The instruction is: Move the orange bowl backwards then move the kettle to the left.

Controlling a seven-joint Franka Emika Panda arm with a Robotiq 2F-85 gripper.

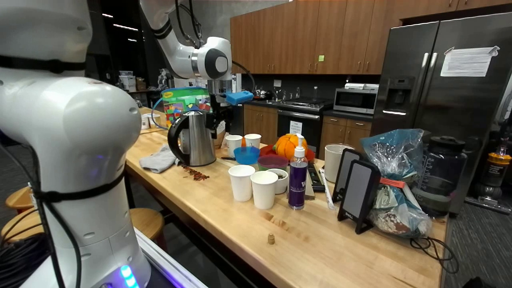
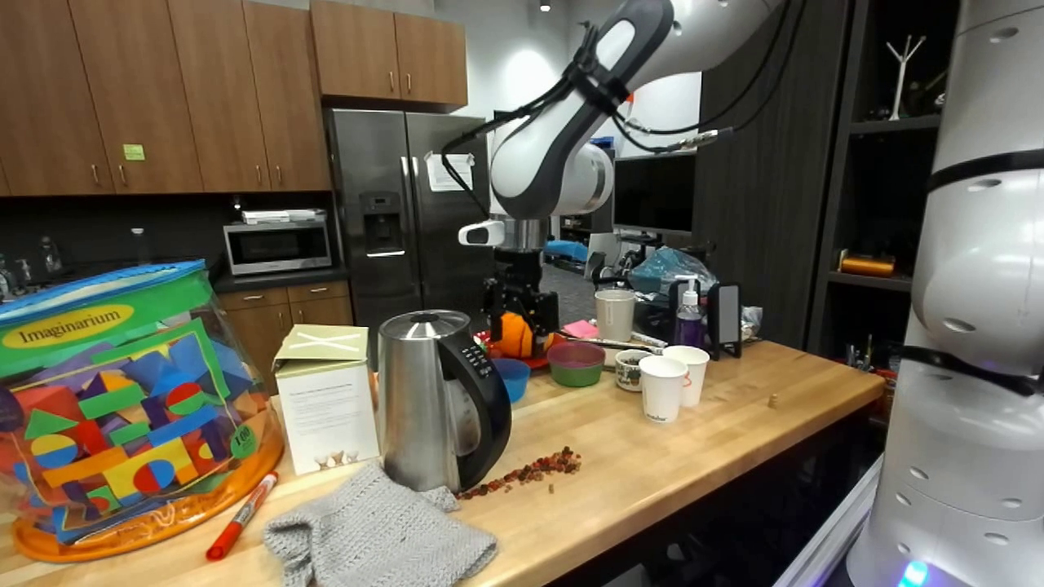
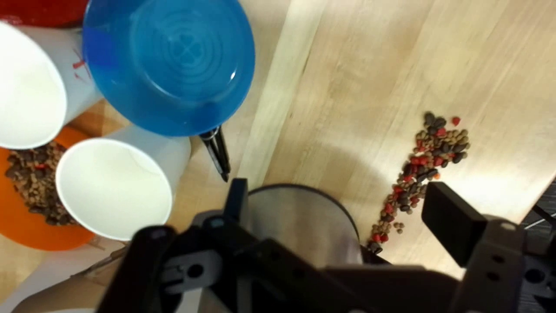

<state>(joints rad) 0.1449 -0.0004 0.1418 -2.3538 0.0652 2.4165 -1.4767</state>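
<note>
The kettle [image 2: 416, 408] stood upright on the wooden table [image 1: 328, 248], its dark handle [image 1: 173, 138] showing, in an exterior view, on the side away from your gripper [image 3: 343, 208]. That gripper hung beside the kettle's upper part, fingers spread wide and holding nothing; the wrist view put steel between them, nearer one finger. Contact with the body could not be confirmed.

The step in hand was judged to be lining up on the kettle; whether the move of the orange bowl [image 3: 47, 239] was complete could not be determined. You were advised to centre the fingers, then close evenly and squarely. The smooth wall was judged liable to slip, so a level slide along the table seemed safer than a lift.

A scatter of small dark, red and tan pieces [image 3: 410, 178] ran close to its base. The grey cloth [image 2: 383, 530] lay bunched at the kettle's foot and was judged apt to snag a leftward push. The blue bowl [image 3: 173, 61] sat near, a pen [image 3: 217, 152] lying between it and the kettle. Farther out, the orange bowl stood beside two white cups [image 3: 115, 189] that partly hid it from the wrist camera; any swing needed to miss them.
</note>
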